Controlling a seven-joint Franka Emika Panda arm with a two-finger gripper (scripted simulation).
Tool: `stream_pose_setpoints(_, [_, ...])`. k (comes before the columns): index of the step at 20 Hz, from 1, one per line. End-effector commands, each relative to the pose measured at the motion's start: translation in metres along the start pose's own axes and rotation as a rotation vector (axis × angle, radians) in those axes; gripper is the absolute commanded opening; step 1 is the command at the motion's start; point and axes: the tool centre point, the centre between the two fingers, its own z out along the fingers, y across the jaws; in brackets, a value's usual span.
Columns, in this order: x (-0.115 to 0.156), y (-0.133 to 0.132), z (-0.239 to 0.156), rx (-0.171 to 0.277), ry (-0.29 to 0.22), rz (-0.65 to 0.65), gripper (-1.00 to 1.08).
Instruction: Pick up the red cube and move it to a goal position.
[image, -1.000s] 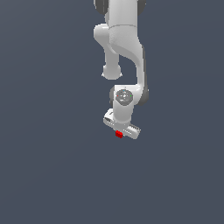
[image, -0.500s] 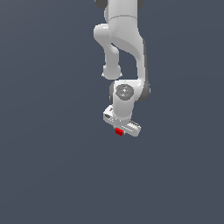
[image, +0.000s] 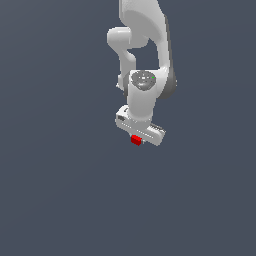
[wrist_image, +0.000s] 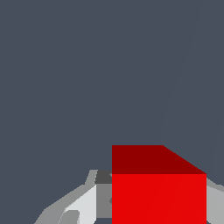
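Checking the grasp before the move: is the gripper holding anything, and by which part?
Yes: the gripper holds the red cube between its fingers, clamped on two opposite side faces.

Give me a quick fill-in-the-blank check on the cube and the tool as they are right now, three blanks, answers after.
1. The cube sitting at the tool is coloured ____.
2. In the wrist view the red cube sits between the tool's two ____.
3. In the exterior view the cube is much ____ than the white tool body across its width.

Missing words: red; fingers; narrower
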Motion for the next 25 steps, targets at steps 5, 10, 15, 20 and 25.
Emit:
stream_pose_setpoints(5, [-0.001, 0.004, -0.070, 0.001, 0.001, 0.001, -1.00])
stream_pose_setpoints(10, [-0.001, 0.006, -0.110, 0.000, 0.002, 0.001, -1.00])
stream_pose_setpoints(15, [0.000, 0.007, -0.137, 0.000, 0.002, 0.001, -1.00])
stream_pose_setpoints(20, [0.001, 0.007, -0.148, 0.000, 0.001, 0.000, -1.00])
stream_pose_setpoints(25, [0.001, 0.006, -0.146, 0.000, 0.001, 0.000, -1.00])
